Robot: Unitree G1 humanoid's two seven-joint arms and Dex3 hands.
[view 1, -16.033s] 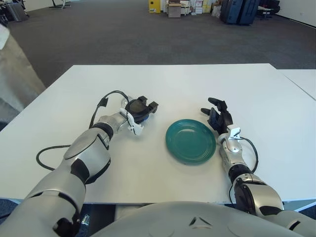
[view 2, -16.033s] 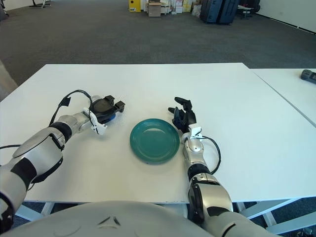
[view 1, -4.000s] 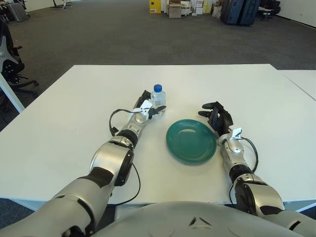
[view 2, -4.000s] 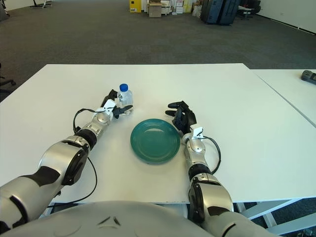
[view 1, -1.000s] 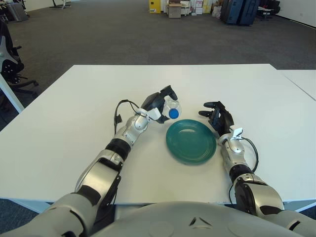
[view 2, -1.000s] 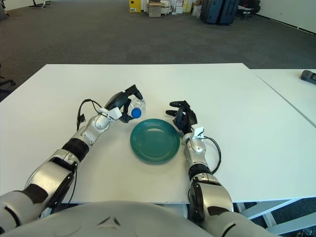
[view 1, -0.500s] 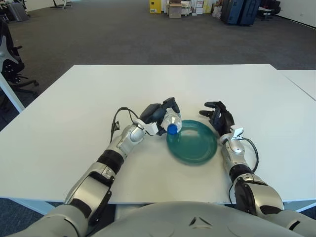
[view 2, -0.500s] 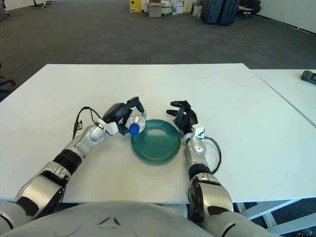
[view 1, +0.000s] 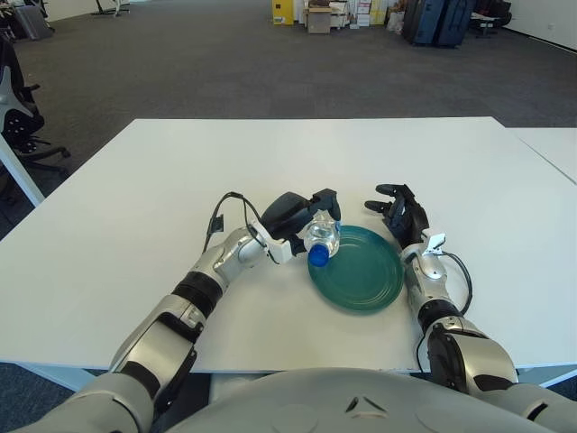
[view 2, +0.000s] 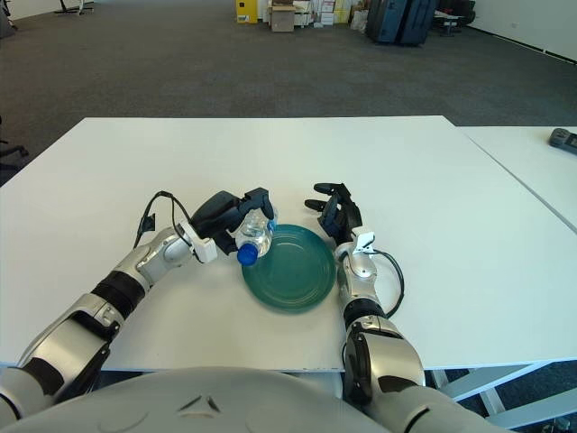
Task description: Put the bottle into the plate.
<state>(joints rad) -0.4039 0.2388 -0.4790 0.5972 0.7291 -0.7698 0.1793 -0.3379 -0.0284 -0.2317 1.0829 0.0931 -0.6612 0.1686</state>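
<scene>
Clear water bottle (view 1: 321, 240), blue cap: light, smooth, likely slippery; gripped around body by left hand (view 1: 293, 216) fingers, tilted over teal plate (view 1: 365, 284) rim; right hand (view 1: 403, 215) fingers relaxed, empty

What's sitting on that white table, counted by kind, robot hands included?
Bottles: 1, the bottle, held in the left hand
Plates: 1, the plate
Robot hands: 2, with the right hand beside the plate
Total: 4
</scene>
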